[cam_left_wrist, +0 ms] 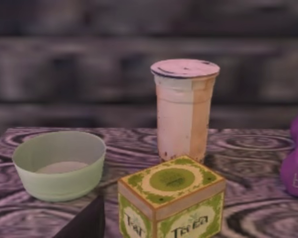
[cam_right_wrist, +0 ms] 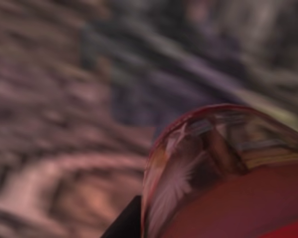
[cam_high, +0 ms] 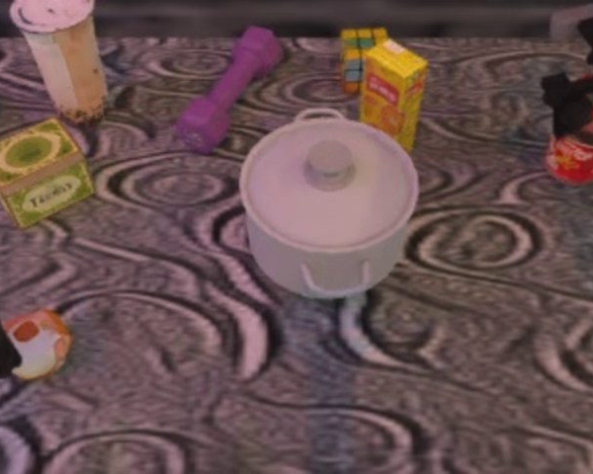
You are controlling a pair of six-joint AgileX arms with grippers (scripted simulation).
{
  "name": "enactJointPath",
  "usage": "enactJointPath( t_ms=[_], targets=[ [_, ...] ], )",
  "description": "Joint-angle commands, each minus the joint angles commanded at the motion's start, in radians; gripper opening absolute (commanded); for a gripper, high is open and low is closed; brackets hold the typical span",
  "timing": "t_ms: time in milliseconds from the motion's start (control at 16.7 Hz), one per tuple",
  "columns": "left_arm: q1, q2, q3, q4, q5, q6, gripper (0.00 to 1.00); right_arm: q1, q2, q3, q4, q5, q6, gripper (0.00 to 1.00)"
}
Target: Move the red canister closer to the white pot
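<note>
Canister (cam_high: 579, 155) at right edge, pot (cam_high: 328, 209) apart.

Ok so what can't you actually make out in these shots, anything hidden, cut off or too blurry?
- Right hand, top view: its dark body covers the top of the red canister; finger state unreadable.
- Right wrist view: the canister fills the near corner; the table behind is blurred.
- Left arm, top view: only a dark piece at the left edge, beside an orange and white object that it partly hides.
- White pot: contents hidden by its lid.
</note>
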Motion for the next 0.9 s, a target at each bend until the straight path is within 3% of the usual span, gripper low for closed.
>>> enactJointPath(
  t_ms=[420, 900],
  targets=[
    [0.000, 0.000, 0.000, 0.000, 0.000, 0.000, 1.00, -0.001, -0.041, -0.038, -0.005, -0.001, 0.000, 0.00],
    [0.000, 0.000, 0.000, 0.000, 0.000, 0.000, 1.00, 0.008, -0.438, -0.369, -0.058, -0.005, 0.002, 0.00]
  ],
)
